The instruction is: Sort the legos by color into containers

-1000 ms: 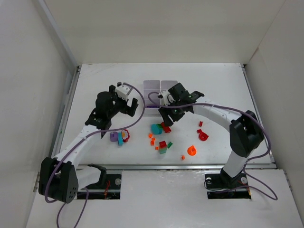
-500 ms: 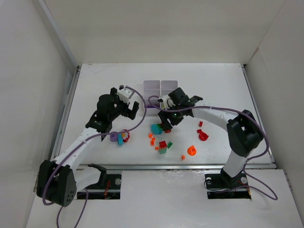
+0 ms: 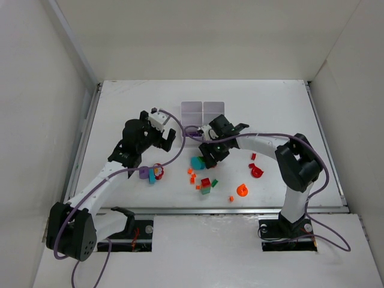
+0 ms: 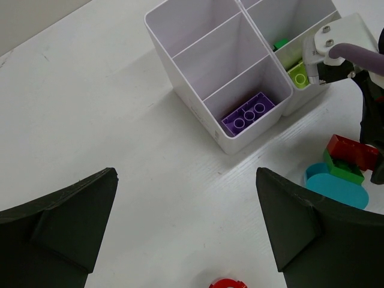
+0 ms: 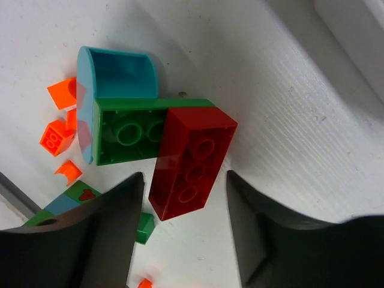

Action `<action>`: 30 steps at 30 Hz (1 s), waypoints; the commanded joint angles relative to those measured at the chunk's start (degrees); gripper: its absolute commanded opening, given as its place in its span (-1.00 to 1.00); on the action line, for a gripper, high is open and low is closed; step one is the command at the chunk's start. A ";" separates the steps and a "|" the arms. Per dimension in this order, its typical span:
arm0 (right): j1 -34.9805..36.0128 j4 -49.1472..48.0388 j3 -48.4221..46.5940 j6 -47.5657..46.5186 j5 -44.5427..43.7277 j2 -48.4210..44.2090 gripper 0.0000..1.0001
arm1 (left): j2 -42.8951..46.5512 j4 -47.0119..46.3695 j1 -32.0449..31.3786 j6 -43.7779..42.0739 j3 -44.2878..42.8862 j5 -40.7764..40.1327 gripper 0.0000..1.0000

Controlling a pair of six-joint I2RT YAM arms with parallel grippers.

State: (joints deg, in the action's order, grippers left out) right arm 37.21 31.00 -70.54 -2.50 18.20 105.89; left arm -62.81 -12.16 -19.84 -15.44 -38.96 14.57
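Observation:
The white six-compartment tray (image 3: 203, 107) stands at the middle back; the left wrist view shows it (image 4: 180, 66) holding a purple brick (image 4: 246, 113) and lime green pieces (image 4: 298, 73). My right gripper (image 3: 209, 159) is open, low over the pile just in front of the tray. In the right wrist view it (image 5: 185, 180) straddles the near end of a red brick (image 5: 192, 162), which lies across a dark green brick (image 5: 129, 138) next to a teal piece (image 5: 120, 75). My left gripper (image 3: 161, 135) is open and empty over bare table (image 4: 186, 174).
Loose pieces lie in front: small orange bits (image 3: 192, 174), a red-green-teal stack (image 3: 205, 186), an orange round piece (image 3: 242, 190), a red ring (image 3: 257, 172), and a purple and mixed cluster (image 3: 150, 173) on the left. White walls enclose the table.
My right gripper has come down and toward the front, from beside the tray onto the red brick. My left gripper has shifted slightly and stays open.

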 commanded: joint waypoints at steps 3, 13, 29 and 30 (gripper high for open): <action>0.58 -2.09 -0.12 0.57 0.52 0.20 -0.04 | 1.11 -0.40 -0.29 -0.38 -0.59 0.81 1.00; 0.58 -2.09 -0.82 0.57 1.05 -0.86 -0.80 | 0.58 1.35 -0.29 -2.91 -1.11 6.68 1.00; 0.58 1.41 -10.13 -1.01 -10.37 -14.57 -1.00 | -2.32 4.52 -0.29 -7.22 -11.39 30.94 1.00; 0.58 1.95 -10.92 -2.23 -10.37 -14.57 -1.00 | -2.93 6.17 -0.29 -11.15 -12.18 34.35 1.00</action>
State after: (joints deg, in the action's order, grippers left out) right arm 37.21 32.60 -77.97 -2.09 10.20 92.33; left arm -65.54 -6.66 -19.88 -21.76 -47.16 38.89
